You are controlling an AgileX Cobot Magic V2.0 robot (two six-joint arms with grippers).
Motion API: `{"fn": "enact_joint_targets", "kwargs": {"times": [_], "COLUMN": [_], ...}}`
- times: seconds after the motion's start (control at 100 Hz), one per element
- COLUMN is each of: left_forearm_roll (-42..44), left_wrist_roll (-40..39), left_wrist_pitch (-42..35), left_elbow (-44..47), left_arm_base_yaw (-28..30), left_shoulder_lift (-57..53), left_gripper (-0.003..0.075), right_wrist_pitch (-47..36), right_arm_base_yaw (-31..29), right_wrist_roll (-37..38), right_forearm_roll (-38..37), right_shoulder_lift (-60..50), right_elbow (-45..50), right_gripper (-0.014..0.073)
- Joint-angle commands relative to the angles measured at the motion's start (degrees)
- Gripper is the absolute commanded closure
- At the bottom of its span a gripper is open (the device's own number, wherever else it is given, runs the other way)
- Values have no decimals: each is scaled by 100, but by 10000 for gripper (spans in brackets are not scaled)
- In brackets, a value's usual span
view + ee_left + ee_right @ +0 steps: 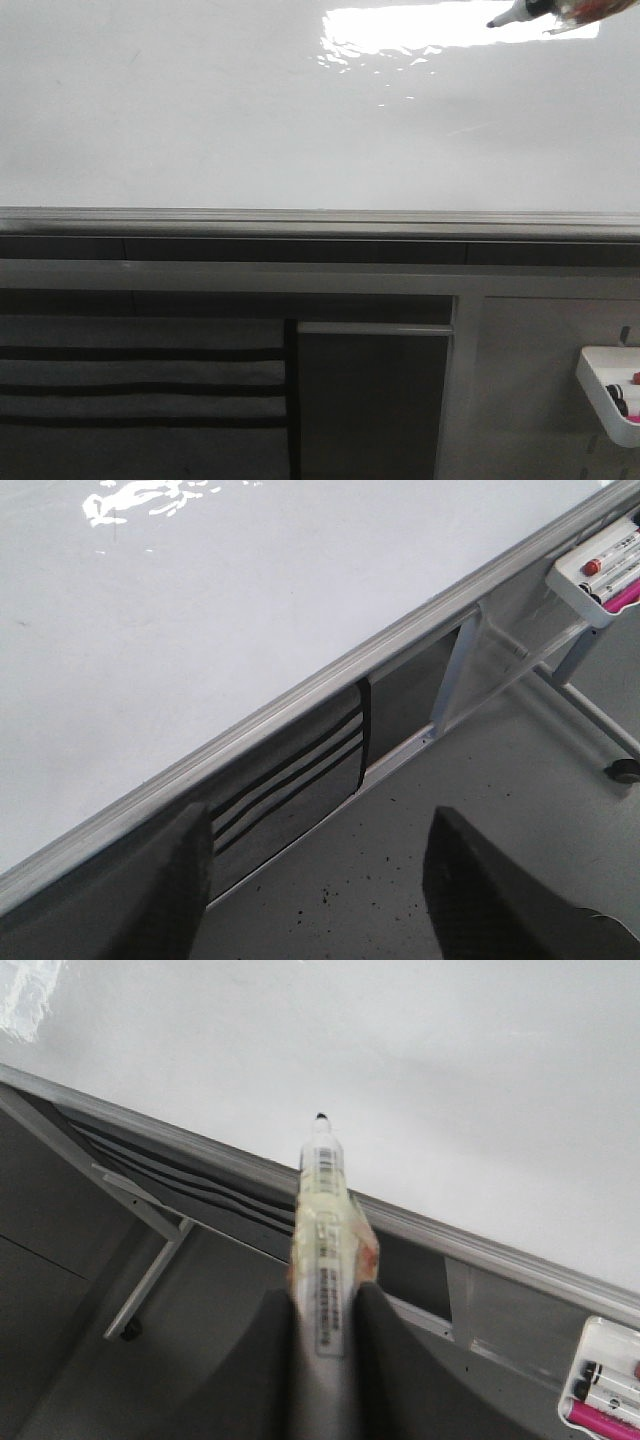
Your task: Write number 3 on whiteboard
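Right fingers point(325, 1310) grasp a marker point(322, 1190); left fingers point(320, 880) released beside the whiteboard point(200, 630).

Marker point(525, 11) cut off by front view's top edge; tray point(600, 385) by its right edge.

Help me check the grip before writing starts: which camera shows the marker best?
The right wrist view: the marker runs its full length there, clamped in the right gripper, tip toward the whiteboard. The front view catches only its tip end at the top edge. The left wrist view does not show it.
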Motion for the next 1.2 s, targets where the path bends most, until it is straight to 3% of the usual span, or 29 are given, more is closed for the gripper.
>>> {"fn": "enact_joint_targets", "kwargs": {"times": [0.0, 0.18, 0.39, 0.56, 0.72, 1.19], "left_forearm_roll": [-206, -206, -206, -206, -206, -206], "left_wrist_roll": [-55, -55, -55, -55, -55, -55], "left_wrist_pitch": [-342, -404, -481, -486, -500, -522], "left_elbow": [-149, -149, -149, -149, -149, -149], "left_arm_base_yaw": [9, 9, 9, 9, 9, 9], "left_shoulder_lift": [-73, -73, -73, -73, -73, -73], "left_gripper": [298, 298, 298, 298, 298, 298], "right_wrist_pitch": [-308, -278, -10, 235, -175, -826], "right_arm_base_yaw": [-29, -29, -17, 511, 1005, 1029], "right_wrist_roll": [-10, -59, -167, -149, -12, -12], "right_forearm_roll": [228, 228, 206, -641, -873, -1089], "right_shoulder_lift": [169, 540, 1016, 1367, 1677, 2619], "right_elbow": [-146, -217, -926, -1558, -1715, -2071], "right_gripper": [610, 610, 610, 610, 610, 610]}}
